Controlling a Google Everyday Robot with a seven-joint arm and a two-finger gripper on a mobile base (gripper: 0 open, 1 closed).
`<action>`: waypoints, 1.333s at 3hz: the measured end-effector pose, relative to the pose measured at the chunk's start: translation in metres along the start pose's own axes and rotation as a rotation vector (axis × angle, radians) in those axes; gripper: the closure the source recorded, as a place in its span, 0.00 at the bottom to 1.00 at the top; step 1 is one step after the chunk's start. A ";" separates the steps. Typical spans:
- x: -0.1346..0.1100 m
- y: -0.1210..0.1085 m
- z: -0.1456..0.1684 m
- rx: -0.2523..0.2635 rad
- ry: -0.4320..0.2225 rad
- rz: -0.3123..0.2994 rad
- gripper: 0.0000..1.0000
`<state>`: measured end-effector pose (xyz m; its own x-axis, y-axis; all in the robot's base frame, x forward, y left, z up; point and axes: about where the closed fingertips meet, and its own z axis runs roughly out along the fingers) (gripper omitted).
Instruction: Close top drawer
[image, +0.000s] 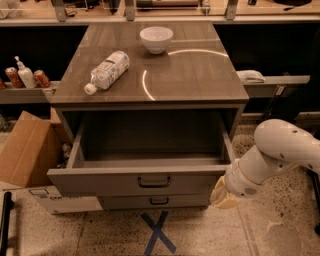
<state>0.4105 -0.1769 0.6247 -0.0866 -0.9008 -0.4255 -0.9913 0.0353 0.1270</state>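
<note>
The top drawer (100, 182) is pulled far out of the grey-brown cabinet and looks empty inside. Its flat front panel carries a small dark centre handle (154, 182). My gripper (221, 196) is low at the drawer front's right end, just beside the panel's right corner. The white arm (280, 150) reaches in from the right. A lower drawer (125, 202) with a matching handle shows beneath the open one.
On the cabinet top lie a plastic bottle (107, 71) on its side and a white bowl (156, 39). A cardboard box (27, 150) stands at the left of the cabinet. A blue tape X (157, 232) marks the floor in front. Cans (41, 78) sit on a left shelf.
</note>
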 end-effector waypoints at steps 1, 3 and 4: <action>0.002 -0.007 0.003 0.005 -0.004 -0.005 1.00; 0.002 -0.031 0.006 0.034 -0.022 -0.020 1.00; -0.009 -0.072 0.007 0.108 -0.074 -0.042 1.00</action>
<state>0.4823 -0.1686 0.6128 -0.0482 -0.8684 -0.4935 -0.9988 0.0482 0.0126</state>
